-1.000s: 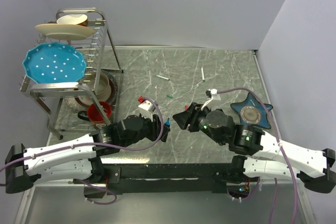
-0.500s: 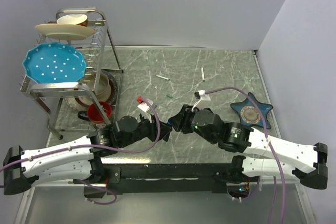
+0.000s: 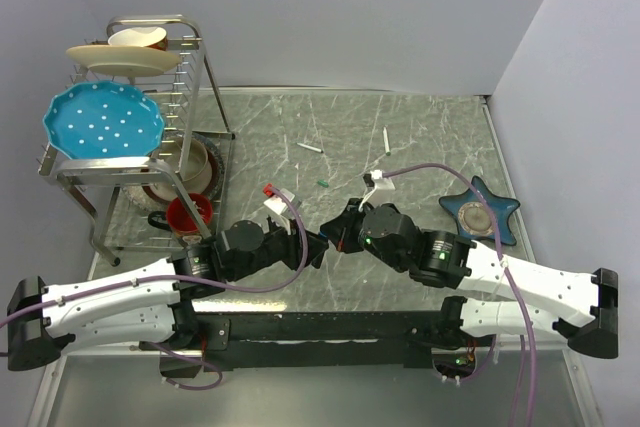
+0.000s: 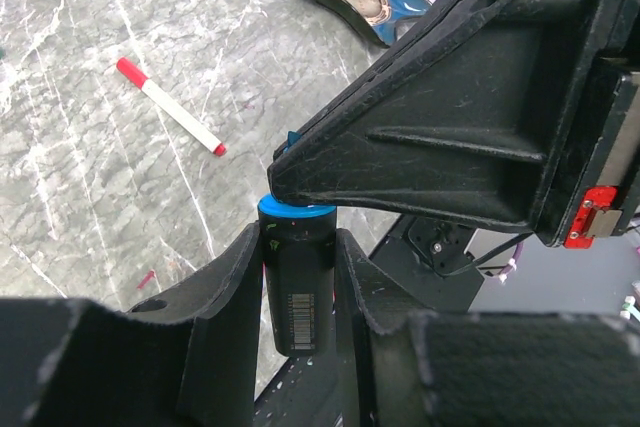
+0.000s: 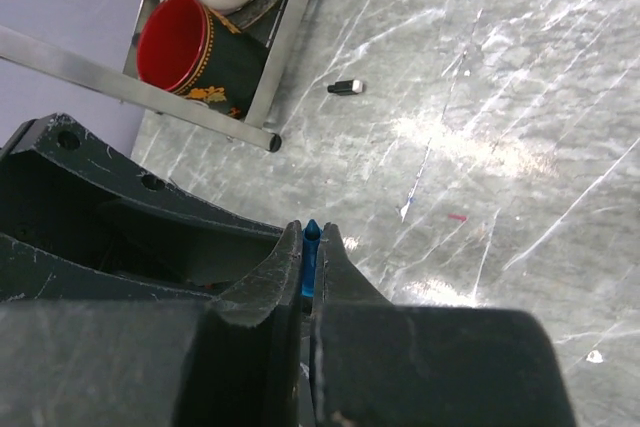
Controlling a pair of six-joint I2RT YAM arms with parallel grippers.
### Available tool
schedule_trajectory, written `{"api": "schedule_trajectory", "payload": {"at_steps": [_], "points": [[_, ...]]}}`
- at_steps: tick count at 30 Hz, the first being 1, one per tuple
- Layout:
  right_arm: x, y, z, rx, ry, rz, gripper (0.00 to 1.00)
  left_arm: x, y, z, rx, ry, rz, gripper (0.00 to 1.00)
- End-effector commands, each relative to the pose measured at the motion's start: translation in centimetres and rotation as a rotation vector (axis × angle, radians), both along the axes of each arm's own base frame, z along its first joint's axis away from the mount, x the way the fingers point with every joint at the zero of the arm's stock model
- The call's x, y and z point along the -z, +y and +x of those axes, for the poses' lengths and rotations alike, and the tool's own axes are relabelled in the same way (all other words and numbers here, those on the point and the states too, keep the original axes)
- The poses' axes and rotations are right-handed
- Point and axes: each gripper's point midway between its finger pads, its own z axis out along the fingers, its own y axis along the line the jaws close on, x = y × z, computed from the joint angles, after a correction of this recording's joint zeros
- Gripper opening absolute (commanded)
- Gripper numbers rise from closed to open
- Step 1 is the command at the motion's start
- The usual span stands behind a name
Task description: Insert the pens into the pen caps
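On the marbled table [image 3: 430,117], the left gripper [image 4: 298,239] clasps the thick black marker [image 4: 297,292]. The right gripper [image 5: 309,239] pinches tight on a thin blue piece [image 5: 311,259] at the marker's top, cap or tip unclear. Two white pens [image 3: 310,147] lie well apart from the arms. A green cap [image 3: 322,183] and a black cap [image 5: 347,87] lie loose, so most capping appears undone.

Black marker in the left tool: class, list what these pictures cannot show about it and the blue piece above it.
- Black marker tip: left wrist view, covered by the right tool.
- Blue piece: right wrist view, only a sliver between shut fingers; shape unclear.
- Top view: left tool and right tool bodies hide the join.
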Motion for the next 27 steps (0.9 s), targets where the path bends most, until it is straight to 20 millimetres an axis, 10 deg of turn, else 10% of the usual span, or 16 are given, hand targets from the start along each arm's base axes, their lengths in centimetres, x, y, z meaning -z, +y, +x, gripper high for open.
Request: {"api": "schedule_trajectory", "payload": {"at_steps": [1, 12, 27], "points": [[-3.6, 0.4, 0.5, -0.009, -0.078, 0.089, 0.00, -3.0, -0.5, -0.1, 0.018, -0.049, -0.075, 0.03], [-5.8, 0.0, -0.6, -0.086, -0.161, 0.159, 0.00, -3.6, -0.5, -1.8, 0.101, -0.039, -0.102, 0.56], [-10.9, -0.9, -6.3, -0.415, -0.418, 0.365, 0.00, -7.5, -0.5, -7.4, 0.391, -0.052, -0.282, 0.58]]}}
